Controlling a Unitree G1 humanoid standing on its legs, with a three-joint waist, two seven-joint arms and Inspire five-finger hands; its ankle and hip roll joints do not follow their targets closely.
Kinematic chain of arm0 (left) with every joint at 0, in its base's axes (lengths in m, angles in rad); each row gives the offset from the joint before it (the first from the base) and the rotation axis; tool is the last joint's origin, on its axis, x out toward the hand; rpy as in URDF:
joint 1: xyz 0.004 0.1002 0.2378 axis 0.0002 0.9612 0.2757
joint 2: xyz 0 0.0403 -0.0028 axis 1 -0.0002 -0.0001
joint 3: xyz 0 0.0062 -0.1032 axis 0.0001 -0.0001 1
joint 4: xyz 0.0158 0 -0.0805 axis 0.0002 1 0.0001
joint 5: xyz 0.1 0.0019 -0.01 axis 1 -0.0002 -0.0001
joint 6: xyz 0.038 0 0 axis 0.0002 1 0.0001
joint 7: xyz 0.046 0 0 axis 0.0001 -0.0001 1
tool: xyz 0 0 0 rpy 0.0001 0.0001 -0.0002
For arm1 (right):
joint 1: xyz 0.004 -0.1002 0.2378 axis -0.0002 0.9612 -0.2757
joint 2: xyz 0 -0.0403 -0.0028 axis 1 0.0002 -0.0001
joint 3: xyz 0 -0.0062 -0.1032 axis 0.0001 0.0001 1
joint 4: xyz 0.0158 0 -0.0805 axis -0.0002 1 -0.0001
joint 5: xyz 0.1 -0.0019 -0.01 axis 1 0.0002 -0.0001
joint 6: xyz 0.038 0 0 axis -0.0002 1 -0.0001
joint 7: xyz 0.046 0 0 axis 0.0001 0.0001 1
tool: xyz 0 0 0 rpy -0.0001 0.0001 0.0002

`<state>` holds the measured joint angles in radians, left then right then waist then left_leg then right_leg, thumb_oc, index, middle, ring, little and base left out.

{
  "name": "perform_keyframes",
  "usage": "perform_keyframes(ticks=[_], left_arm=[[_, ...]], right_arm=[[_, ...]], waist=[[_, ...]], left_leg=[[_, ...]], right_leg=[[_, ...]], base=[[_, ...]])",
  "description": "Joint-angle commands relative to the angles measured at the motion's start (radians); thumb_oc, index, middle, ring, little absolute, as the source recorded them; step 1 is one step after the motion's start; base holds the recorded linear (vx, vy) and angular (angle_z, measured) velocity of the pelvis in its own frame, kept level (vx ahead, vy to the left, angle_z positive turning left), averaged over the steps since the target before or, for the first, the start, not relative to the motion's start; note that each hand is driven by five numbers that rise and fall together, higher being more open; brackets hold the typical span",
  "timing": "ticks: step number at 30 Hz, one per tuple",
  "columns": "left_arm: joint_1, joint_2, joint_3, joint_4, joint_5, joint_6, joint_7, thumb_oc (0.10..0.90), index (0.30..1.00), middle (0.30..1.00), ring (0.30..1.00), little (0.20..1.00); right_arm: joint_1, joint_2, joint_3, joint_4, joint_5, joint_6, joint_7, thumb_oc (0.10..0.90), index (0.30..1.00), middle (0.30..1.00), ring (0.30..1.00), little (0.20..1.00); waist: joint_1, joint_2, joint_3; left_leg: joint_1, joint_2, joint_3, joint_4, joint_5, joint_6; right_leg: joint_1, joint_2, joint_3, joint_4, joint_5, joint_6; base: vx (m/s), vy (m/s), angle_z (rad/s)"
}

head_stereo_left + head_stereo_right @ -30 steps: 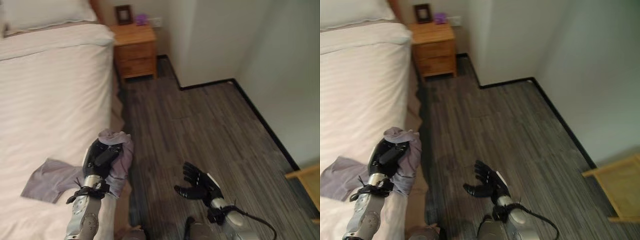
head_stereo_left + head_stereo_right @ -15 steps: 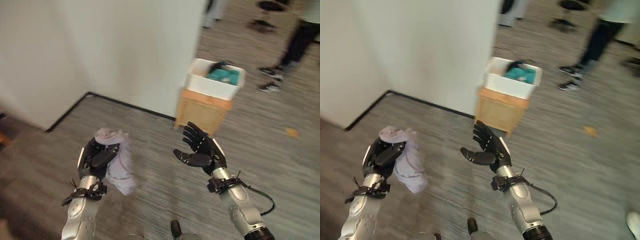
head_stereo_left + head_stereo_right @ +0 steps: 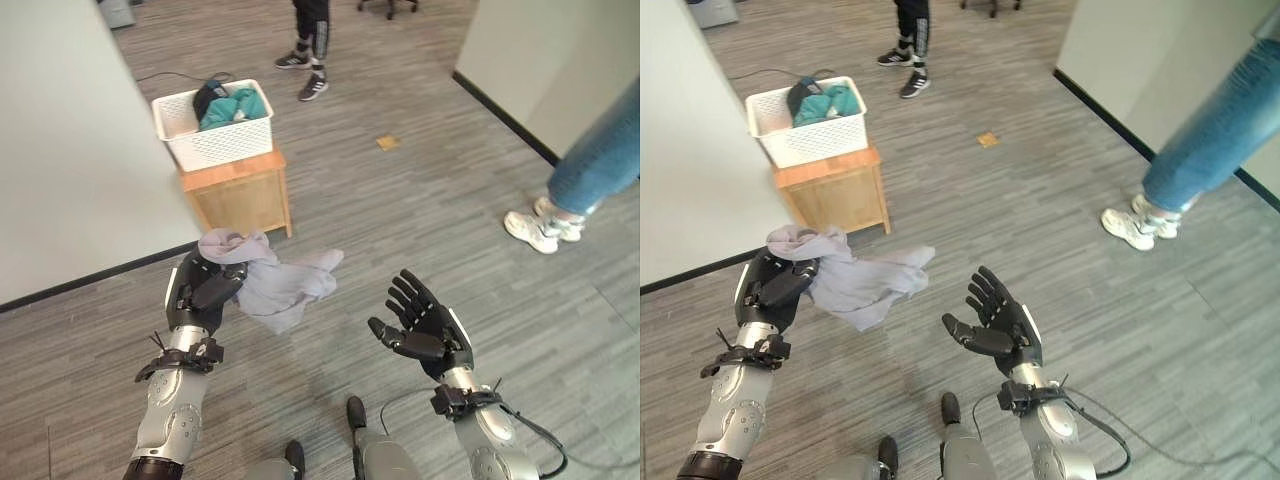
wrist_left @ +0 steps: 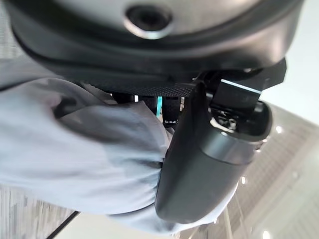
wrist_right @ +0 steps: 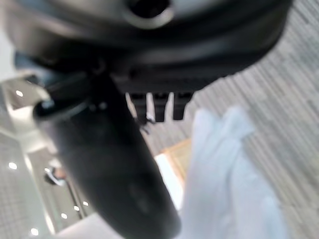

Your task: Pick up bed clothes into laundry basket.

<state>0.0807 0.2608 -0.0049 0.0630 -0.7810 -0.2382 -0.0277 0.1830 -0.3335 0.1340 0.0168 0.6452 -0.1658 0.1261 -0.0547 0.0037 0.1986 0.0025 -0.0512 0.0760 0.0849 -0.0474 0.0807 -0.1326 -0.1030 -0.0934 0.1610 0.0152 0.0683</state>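
Left hand was clenched round a bunched grey cloth, held up in the air above the wood-look floor; loose end of cloth trailed out toward the right hand. Left wrist view confirmed it: thumb pressed over the grey folds. Right hand was held palm up beside it, fingers spread, carrying nothing, apart from the cloth.

White laundry basket sat on a small wooden stand against the wall, ahead of the left hand and well apart from it. Teal and dark clothes already lay inside.

Two people stood about: dark trousers and trainers beyond the basket, a jeans leg and white shoes off to the right.

Judged progress: the pick-up was done and the cloth was in transit. Left to do: close the gap to the basket, bring the cloth over the rim, let go.
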Motion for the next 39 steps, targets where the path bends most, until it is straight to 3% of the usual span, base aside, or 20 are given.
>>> perform_keyframes(ticks=[1, 5, 12, 13, 17, 21, 28, 32, 36, 38, 39], left_arm=[[-0.038, 0.042, 0.011, -0.111, -0.016, -0.085, -0.041, 0.400, 0.300, 0.300, 0.300, 0.300], [-0.024, 0.070, -0.040, -0.090, 0.040, -0.037, -0.070, 0.400, 0.300, 0.300, 0.300, 0.300], [-0.012, 0.071, -0.018, -0.115, 0.041, -0.034, -0.066, 0.400, 0.300, 0.300, 0.300, 0.300], [-0.122, 0.119, -0.074, -0.009, 0.162, -0.054, -0.035, 0.400, 0.300, 0.300, 0.300, 0.300], [-0.103, 0.112, -0.103, 0.004, 0.137, -0.024, -0.073, 0.400, 0.300, 0.300, 0.300, 0.300], [-0.116, 0.119, -0.095, -0.006, 0.069, -0.018, -0.095, 0.400, 0.300, 0.300, 0.300, 0.300], [-0.207, 0.151, -0.044, -0.008, 0.075, -0.059, -0.024, 0.400, 0.300, 0.300, 0.300, 0.300], [-0.208, 0.136, 0.061, -0.032, 0.024, -0.107, 0.029, 0.400, 0.300, 0.300, 0.300, 0.300], [-0.180, 0.130, 0.089, -0.053, 0.043, -0.109, 0.042, 0.400, 0.300, 0.300, 0.300, 0.300], [-0.187, 0.132, 0.071, -0.050, 0.046, -0.108, 0.037, 0.400, 0.300, 0.300, 0.300, 0.300], [-0.193, 0.135, 0.055, -0.049, 0.048, -0.103, 0.031, 0.400, 0.300, 0.300, 0.300, 0.300]], right_arm=[[-0.090, 0.001, -0.040, -0.114, 0.016, -0.113, -0.021, 0.800, 0.900, 0.900, 0.900, 0.900], [-0.084, -0.028, -0.086, -0.146, -0.032, -0.116, -0.028, 0.800, 0.900, 0.900, 0.900, 0.900], [-0.042, -0.008, -0.086, -0.163, -0.019, -0.097, -0.020, 0.800, 0.900, 0.900, 0.900, 0.900], [-0.100, 0.048, -0.216, 0.021, 0.087, -0.132, -0.080, 0.800, 0.900, 0.900, 0.900, 0.900], [-0.089, 0.061, -0.239, 0.035, 0.095, -0.138, -0.092, 0.800, 0.900, 0.900, 0.900, 0.900], [-0.081, 0.041, -0.233, 0.050, 0.069, -0.121, -0.085, 0.800, 0.900, 0.900, 0.900, 0.900], [-0.111, 0.017, -0.213, 0.041, 0.080, -0.114, -0.076, 0.800, 0.900, 0.900, 0.900, 0.900], [-0.158, 0.031, -0.181, 0.038, 0.100, -0.121, -0.073, 0.800, 0.900, 0.900, 0.900, 0.900], [-0.168, 0.041, -0.159, 0.039, 0.098, -0.113, -0.065, 0.800, 0.900, 0.900, 0.900, 0.900], [-0.168, 0.042, -0.149, 0.036, 0.092, -0.110, -0.060, 0.800, 0.900, 0.900, 0.900, 0.900], [-0.168, 0.041, -0.141, 0.037, 0.089, -0.108, -0.057, 0.800, 0.900, 0.900, 0.900, 0.900]], waist=[[0.036, -0.018, -0.132], [0.028, -0.024, -0.150], [0.015, -0.028, -0.151], [0.046, -0.006, -0.073], [0.044, -0.006, -0.102], [0.037, -0.003, -0.111], [0.044, -0.003, -0.121], [0.067, -0.007, -0.127], [0.082, -0.011, -0.121], [0.082, -0.007, -0.117], [0.078, 0.000, -0.109]], left_leg=[[0.023, 0.048, -0.032, -0.125, 0.013, -0.092], [0.038, 0.058, -0.027, -0.149, 0.023, -0.096], [0.051, 0.065, -0.030, -0.160, 0.027, -0.101], [0.038, 0.049, -0.090, -0.073, -0.003, -0.106], [0.037, 0.055, -0.092, -0.077, 0.003, -0.110], [0.049, 0.063, -0.091, -0.095, 0.008, -0.115], [0.059, 0.065, -0.108, -0.111, 0.015, -0.116], [0.056, 0.058, -0.117, -0.105, 0.007, -0.114], [0.038, 0.042, -0.115, -0.076, -0.006, -0.111], [0.029, 0.031, -0.112, -0.065, -0.017, -0.104], [0.036, 0.029, -0.114, -0.057, -0.033, -0.095]], right_leg=[[0.103, 0.002, 0.049, -0.103, -0.058, 0.061], [0.134, 0.017, 0.047, -0.151, -0.048, 0.050], [0.153, 0.020, 0.042, -0.151, -0.057, 0.043], [0.099, -0.113, 0.000, -0.037, -0.052, 0.098], [0.134, -0.102, -0.008, -0.088, -0.048, 0.090], [0.147, -0.097, -0.012, -0.094, -0.052, 0.088], [0.166, -0.097, -0.026, -0.100, -0.058, 0.088], [0.175, -0.105, -0.037, -0.115, -0.049, 0.091], [0.178, -0.124, -0.047, -0.115, -0.040, 0.100], [0.167, -0.145, -0.050, -0.081, -0.041, 0.110], [0.141, -0.157, -0.043, -0.001, -0.051, 0.116]], base=[[0.07, -0.076, -0.24], [0.05, -0.058, -0.17], [0.01, -0.016, 0.05], [-0.03, -0.022, -0.01], [0.03, -0.056, 0.18], [0.03, -0.027, 0.04], [0.01, -0.002, 0.03], [0.01, 0.004, 0.02], [0.00, 0.054, 0.04], [0.00, 0.110, 0.16], [0.01, 0.164, 0.15]])
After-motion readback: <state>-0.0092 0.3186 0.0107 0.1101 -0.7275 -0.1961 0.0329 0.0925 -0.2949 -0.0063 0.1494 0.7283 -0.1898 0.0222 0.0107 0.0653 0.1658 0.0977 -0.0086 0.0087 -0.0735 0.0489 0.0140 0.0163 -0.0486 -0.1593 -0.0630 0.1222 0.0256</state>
